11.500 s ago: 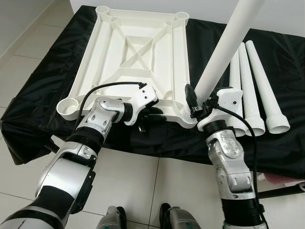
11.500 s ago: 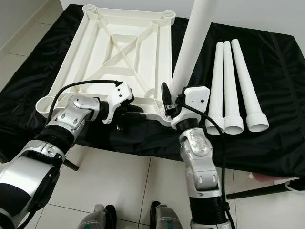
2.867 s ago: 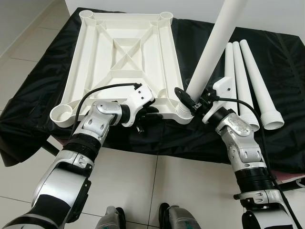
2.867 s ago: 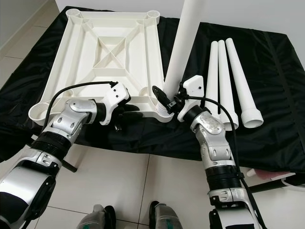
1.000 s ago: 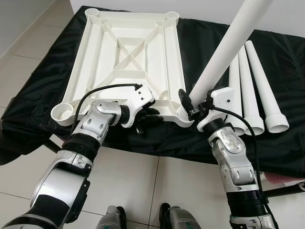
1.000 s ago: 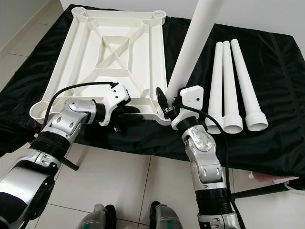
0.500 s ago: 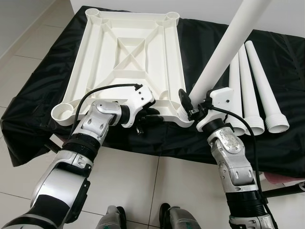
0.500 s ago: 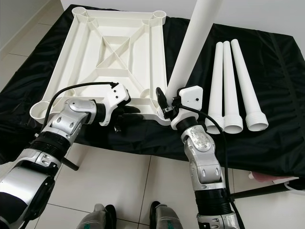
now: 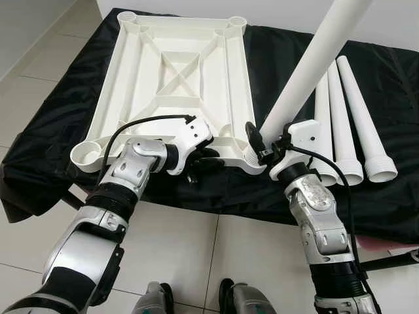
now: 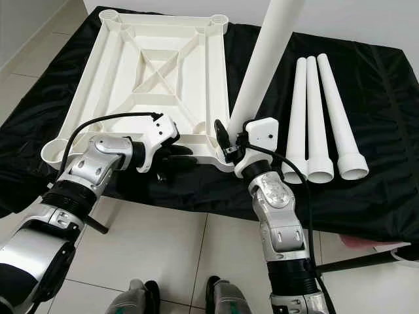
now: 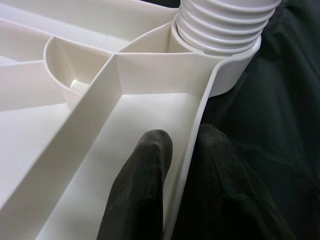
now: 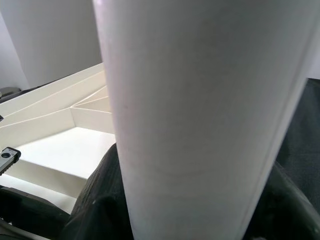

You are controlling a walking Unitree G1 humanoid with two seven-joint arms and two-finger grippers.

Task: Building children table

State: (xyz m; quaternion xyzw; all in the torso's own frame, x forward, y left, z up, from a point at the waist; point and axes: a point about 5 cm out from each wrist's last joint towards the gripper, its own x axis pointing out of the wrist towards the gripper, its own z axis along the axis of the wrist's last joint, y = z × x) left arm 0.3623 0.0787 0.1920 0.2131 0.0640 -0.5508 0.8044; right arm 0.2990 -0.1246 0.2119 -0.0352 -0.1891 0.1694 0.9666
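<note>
The right end effector [image 9: 256,145] is clamped on the first leg [image 9: 308,65], whose thread sits in the tabletop [image 9: 177,72] corner socket while the left end effector [image 9: 204,157] pinches the near rim; three legs [image 9: 344,118] beside the tabletop wait.

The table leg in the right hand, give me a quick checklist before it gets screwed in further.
1. Right hand gripping the table leg near its base: ok.
2. Leg's threaded end sitting in the corner socket of the tabletop: ok.
3. Threads fully seated: not ok, several ridges show above the socket.
4. Left hand clamped on the tabletop's near rim, one finger each side: ok.
5. Leg square to the tabletop: cannot tell, it appears to lean.
6. Three spare legs lying on the black cloth, apart from the work: ok.
</note>
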